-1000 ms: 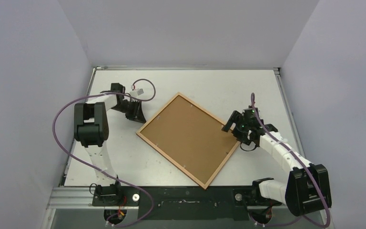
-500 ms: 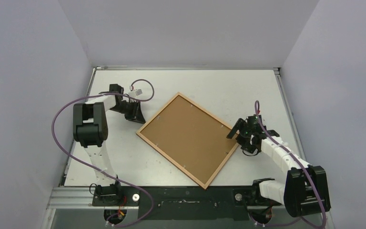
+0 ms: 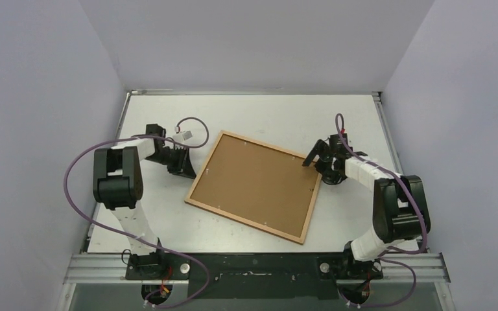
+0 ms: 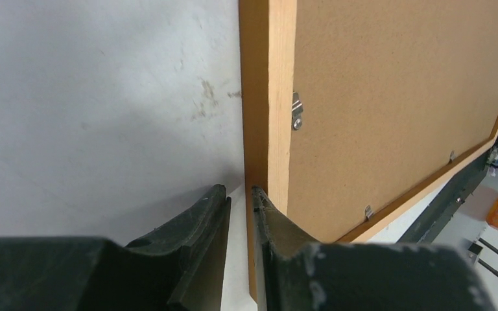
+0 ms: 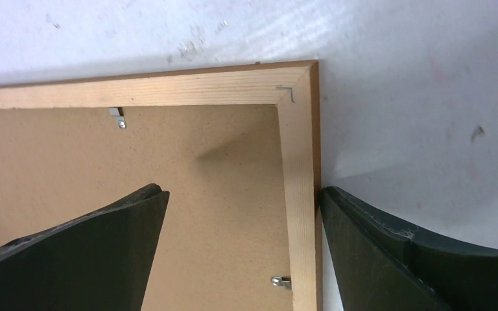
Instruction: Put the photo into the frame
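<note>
Swung round since a second ago, the frame (image 5: pixel 296 168) now lies less askew, back up, brown backing sheet (image 3: pixel 253 184) showing, on the scuffed white table (image 3: pixel 266 113) between pale lilac walls (image 3: pixel 253 39). We see the left gripper (image 4: pixel 240 194) nearly closed on nothing at its left edge, while the right gripper (image 5: pixel 241 194) gapes across its far right corner.

The left arm (image 3: pixel 118 176) folds at the elbow and reaches low across; the left gripper (image 4: pixel 240 194) shows its fingers nearly together; the right arm (image 3: pixel 397 206) doubles back, the right gripper (image 5: pixel 242 192) spread wide.
</note>
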